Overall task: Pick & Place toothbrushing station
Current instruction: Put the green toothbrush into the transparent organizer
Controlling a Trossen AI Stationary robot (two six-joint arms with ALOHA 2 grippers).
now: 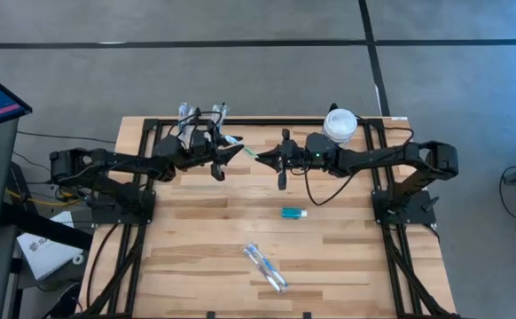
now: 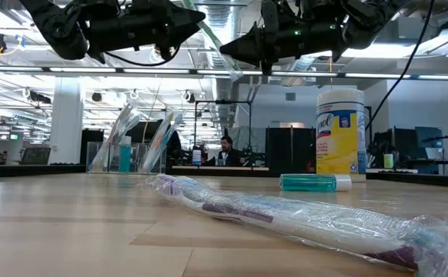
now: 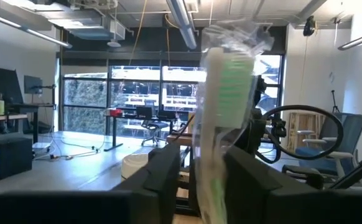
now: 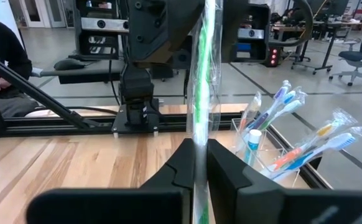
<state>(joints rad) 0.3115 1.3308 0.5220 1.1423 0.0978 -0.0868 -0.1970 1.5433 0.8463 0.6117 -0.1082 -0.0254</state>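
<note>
While the right jaws clamp one wrapped green toothbrush [image 4: 204, 74] midair and the left jaws close around it, left gripper [image 1: 231, 151], right gripper [image 1: 262, 156], brush head blurred.

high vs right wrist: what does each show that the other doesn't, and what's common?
High only: the teal tube and a wrapped toothbrush lying on the table, plus the white-lidded jar. Right wrist only: the wrapped brushes in the clear cup shown clearly, and a person's dark sleeve. Both: the green wrapped toothbrush held by the right end effector as the left end effector closes around it.
</note>
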